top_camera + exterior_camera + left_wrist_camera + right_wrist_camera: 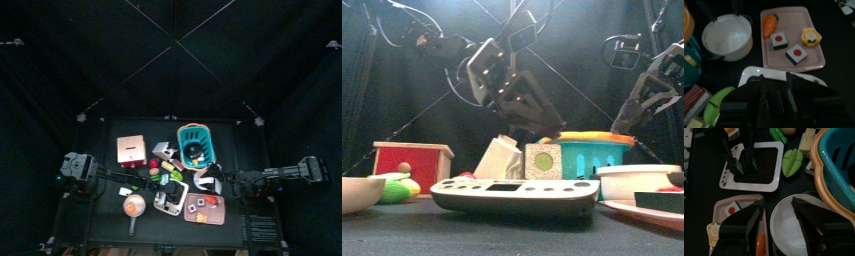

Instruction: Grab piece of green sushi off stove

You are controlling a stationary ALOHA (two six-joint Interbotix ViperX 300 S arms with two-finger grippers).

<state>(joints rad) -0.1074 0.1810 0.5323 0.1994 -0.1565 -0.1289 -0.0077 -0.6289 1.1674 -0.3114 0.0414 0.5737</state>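
Observation:
The green sushi is a small green block lying right at one edge of the white stove with a black top. My left gripper hangs over the stove's black top, with the sushi between its jaws. In its own view the left gripper is above the stove's white rim. My right gripper is open and empty above a white bowl.
A pink tray holds two red-and-white sushi pieces, a carrot and a yellow piece. A teal basket and a white bowl stand to the right, a red box and green fruit to the left.

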